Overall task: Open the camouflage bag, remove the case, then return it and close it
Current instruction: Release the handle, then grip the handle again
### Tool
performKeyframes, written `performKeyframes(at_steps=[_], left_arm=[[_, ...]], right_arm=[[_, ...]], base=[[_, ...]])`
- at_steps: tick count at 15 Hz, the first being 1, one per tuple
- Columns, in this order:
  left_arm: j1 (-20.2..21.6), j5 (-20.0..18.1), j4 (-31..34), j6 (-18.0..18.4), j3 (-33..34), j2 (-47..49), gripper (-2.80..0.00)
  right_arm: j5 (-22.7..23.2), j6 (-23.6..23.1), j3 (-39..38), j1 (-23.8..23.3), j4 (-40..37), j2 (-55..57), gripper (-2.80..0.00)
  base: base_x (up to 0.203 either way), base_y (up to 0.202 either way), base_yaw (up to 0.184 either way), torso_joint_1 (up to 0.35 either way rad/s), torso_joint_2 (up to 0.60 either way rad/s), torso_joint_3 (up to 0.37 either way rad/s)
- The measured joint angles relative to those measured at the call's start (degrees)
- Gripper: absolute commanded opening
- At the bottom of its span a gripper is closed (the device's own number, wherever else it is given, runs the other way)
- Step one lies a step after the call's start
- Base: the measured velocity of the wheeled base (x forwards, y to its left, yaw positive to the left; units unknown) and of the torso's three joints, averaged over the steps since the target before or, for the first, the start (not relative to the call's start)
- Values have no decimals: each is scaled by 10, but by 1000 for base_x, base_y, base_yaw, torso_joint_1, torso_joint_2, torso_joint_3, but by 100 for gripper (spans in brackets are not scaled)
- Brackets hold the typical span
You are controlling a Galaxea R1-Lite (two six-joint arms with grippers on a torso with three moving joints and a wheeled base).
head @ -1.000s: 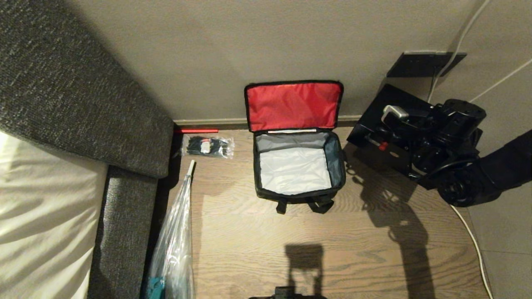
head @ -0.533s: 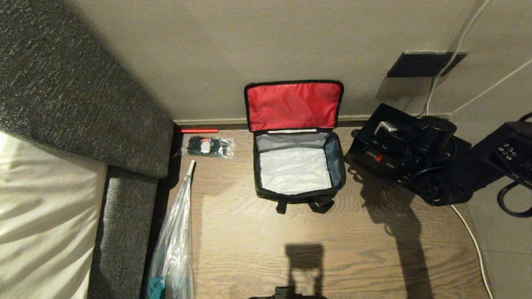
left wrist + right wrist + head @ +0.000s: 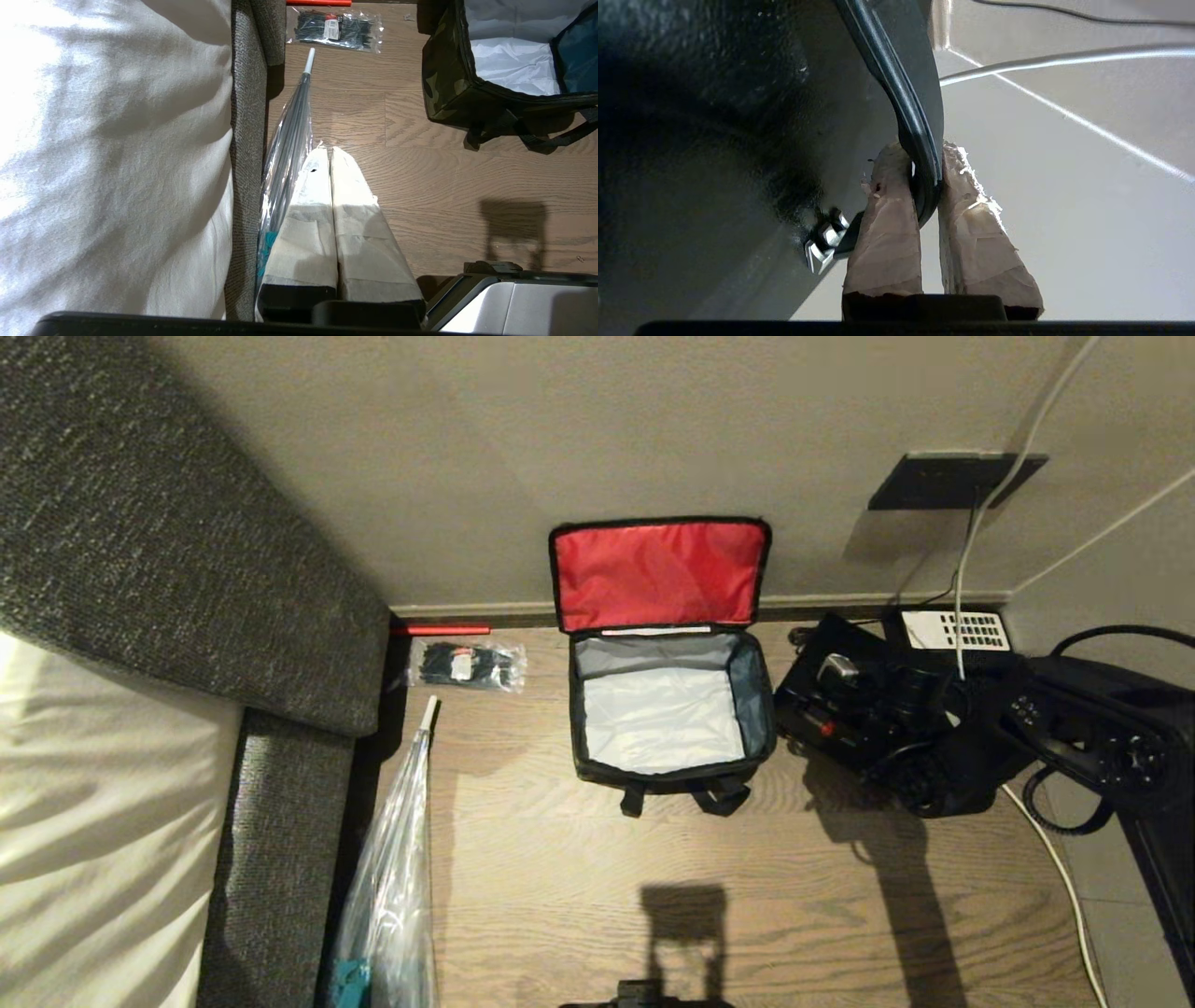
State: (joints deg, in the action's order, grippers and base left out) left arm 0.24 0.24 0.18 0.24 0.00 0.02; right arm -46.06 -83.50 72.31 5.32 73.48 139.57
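The camouflage bag [image 3: 667, 775] stands open on the wood floor by the wall. Its red-lined lid [image 3: 658, 574] is propped upright, and the grey-white lining [image 3: 658, 714] is bare. In the left wrist view the bag's camouflage side [image 3: 455, 88] shows. The black case [image 3: 826, 705] sits low just right of the bag, tilted, with its silver handle end [image 3: 837, 667] and red button [image 3: 826, 726] showing. My right gripper [image 3: 924, 151] is shut on the case's black handle [image 3: 920, 140], with the case body [image 3: 714, 140] beside it. My left gripper [image 3: 331, 151] is shut and empty, parked by the sofa.
A grey sofa [image 3: 187, 569] with a white cushion [image 3: 84, 803] fills the left. A plastic-wrapped umbrella [image 3: 392, 877] and a packet of black cable ties [image 3: 467, 665] lie beside it. A black telephone with white keypad [image 3: 957, 630] and a white cable [image 3: 1055, 868] lie at the right.
My right arm has brought the case down and left, from up against the wall to floor level beside the bag. The telephone behind it has come into sight.
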Motion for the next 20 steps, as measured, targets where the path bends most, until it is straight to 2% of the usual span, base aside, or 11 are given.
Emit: performKeyframes(at_steps=[3, 6, 8, 11, 12, 14, 17, 20], left_arm=[[0, 0, 0, 0, 0, 0, -280], [0, 0, 0, 0, 0, 0, -280], [0, 0, 0, 0, 0, 0, -280], [0, 0, 0, 0, 0, 0, -280], [0, 0, 0, 0, 0, 0, -280], [0, 0, 0, 0, 0, 0, -280], [0, 0, 0, 0, 0, 0, -280], [0, -1, 0, 0, 0, 0, -280]], right_arm=[[0, 9, 28, -5, -27, 29, 0], [6, 9, 19, -5, -42, 37, 0], [29, 19, -29, -5, -55, 24, 0], [93, 36, -127, -3, -88, -37, 0], [110, 43, -157, -2, -105, -64, -279], [134, 60, -208, 1, -154, -130, -280], [144, 85, -251, 1, -237, -260, -280], [170, 142, -281, 2, -373, -439, -280]], base=[[0, 0, 0, 0, 0, 0], [0, 0, 0, 0, 0, 0], [0, 0, 0, 0, 0, 0], [0, 0, 0, 0, 0, 0], [0, 0, 0, 0, 0, 0], [0, 0, 0, 0, 0, 0], [0, 0, 0, 0, 0, 0], [0, 0, 0, 0, 0, 0]])
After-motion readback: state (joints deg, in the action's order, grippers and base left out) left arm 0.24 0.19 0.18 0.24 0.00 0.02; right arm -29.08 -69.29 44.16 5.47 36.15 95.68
